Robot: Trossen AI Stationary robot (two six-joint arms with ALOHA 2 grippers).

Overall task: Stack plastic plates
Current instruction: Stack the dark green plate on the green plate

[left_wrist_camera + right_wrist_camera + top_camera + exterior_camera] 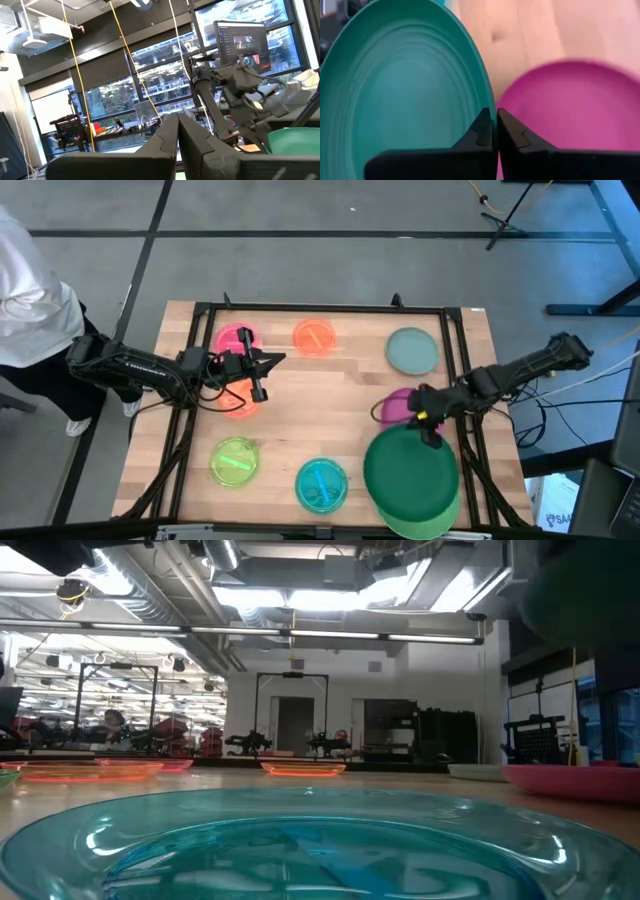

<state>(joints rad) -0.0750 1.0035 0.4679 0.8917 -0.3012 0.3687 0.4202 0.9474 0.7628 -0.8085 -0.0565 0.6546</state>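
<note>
My right gripper (430, 427) is shut on the large dark green plate (410, 470), which hovers over the light green plate (432, 523) at the near right edge. The dark green plate (405, 85) fills the right wrist view, beside the magenta plate (570, 105). The magenta plate (396, 406) lies flat just beyond the gripper. My left gripper (264, 370) is shut and holds nothing. It hangs in the air above an orange plate (238, 398), near the pink plate (234, 340), fingers pointing toward the table's right. My right gripper pinches the dark green plate's rim at its far edge (485, 100) between the two fingers, one finger on each face. The fingers come slanting down from the far right. The plate is lifted clear of the table, above the light green plate.
Lying flat: a grey-blue plate (412, 350) far right, a second orange plate (314, 337) far middle, a yellow-green plate (235, 462) near left, a cyan plate (321, 483) near middle. A black frame (320, 309) borders the table. A person in white (25, 290) stands at the left.
</note>
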